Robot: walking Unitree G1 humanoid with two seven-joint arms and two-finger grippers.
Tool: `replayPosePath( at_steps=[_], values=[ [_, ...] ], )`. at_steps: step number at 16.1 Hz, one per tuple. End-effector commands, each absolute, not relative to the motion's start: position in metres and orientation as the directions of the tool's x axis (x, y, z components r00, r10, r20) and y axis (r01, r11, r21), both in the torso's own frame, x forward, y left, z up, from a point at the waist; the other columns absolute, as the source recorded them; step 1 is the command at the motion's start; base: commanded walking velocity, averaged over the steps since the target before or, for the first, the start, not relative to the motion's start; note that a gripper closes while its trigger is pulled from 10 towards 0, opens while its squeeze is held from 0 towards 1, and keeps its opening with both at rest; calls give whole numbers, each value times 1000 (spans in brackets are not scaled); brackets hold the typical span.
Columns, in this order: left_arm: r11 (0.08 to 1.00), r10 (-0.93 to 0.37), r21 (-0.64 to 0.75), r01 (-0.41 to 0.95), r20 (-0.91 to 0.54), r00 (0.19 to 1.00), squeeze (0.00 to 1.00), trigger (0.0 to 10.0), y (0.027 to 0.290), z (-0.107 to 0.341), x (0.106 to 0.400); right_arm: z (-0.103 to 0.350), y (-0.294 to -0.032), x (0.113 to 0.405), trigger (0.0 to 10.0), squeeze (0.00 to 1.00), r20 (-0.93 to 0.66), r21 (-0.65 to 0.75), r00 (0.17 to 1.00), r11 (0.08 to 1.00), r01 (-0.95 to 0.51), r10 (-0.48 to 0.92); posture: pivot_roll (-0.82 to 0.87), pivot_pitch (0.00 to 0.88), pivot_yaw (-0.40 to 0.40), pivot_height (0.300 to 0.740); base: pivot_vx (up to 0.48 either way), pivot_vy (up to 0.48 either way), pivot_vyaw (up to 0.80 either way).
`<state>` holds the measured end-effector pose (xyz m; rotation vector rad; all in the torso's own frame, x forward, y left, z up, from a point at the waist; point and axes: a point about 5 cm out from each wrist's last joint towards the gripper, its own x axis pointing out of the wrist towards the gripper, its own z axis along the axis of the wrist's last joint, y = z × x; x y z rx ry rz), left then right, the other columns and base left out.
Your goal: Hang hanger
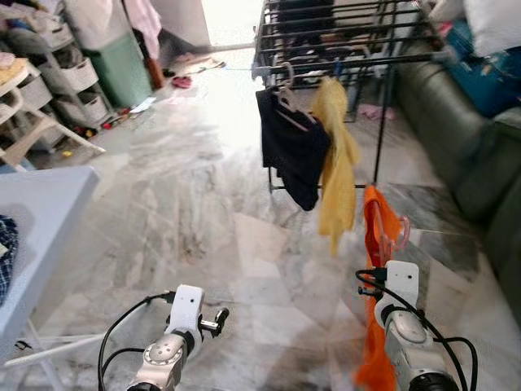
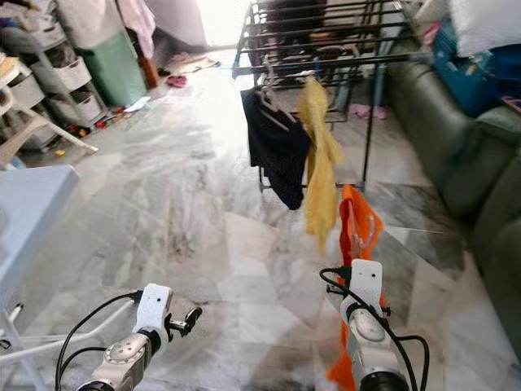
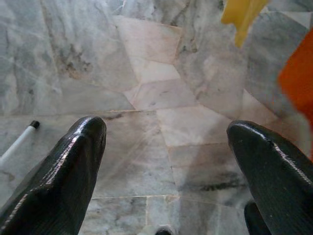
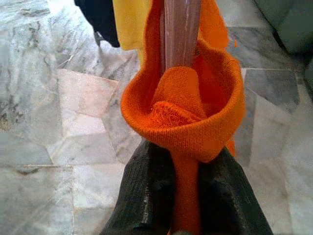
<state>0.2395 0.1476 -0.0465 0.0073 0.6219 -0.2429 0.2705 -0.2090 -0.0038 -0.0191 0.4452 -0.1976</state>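
before drying rack: right hand clamps orange garment (on pink hanger); left hand spread wide.

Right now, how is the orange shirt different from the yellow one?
The orange knitted shirt on its pink plastic hanger is held by the right gripper, shut on it; the yellow shirt hangs on the black metal drying rack. Orange is nearer, yellow farther. Both dangle above the floor.

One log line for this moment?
right claw: shut on orange garment with hanger | left claw: open, idle | rack: ahead
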Motion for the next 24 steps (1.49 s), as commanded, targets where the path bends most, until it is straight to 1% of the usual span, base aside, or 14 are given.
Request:
replayPosePath(
  at_steps=[1, 4, 11, 17, 24],
  values=[
    [968, -235, -68, 242, -586, 775, 0, 10000, 147, -47, 239, 1, -206, 273, 10000, 0, -403, -66, 895, 981, 181, -193, -230, 0, 131, 740, 292, 0, 0],
    [960, -264, -80, 267, -570, 778, 0, 10000, 139, -45, 242, 2, -209, 273, 10000, 0, -406, -61, 890, 978, 199, -207, -231, 0, 131, 740, 311, 0, 0],
    [950, -301, -95, 297, -522, 798, 0, 10000, 128, -38, 249, 5, -209, 276, 10000, 0, -407, -68, 889, 977, 200, -210, -225, 0, 125, 740, 325, 0, -734],
    [942, -330, -112, 317, -484, 810, 0, 10000, 118, -32, 253, 7, -208, 276, 10000, 0, -404, -101, 896, 982, 158, -186, -220, 0, 100, 740, 328, 0, 0],
    [946, -324, -139, 293, -469, 822, 0, 10000, 110, -32, 252, 10, -204, 281, 10000, 0, -411, -122, 903, 989, 79, -123, -202, 0, 35, 740, 328, 0, 0]
  ],
)
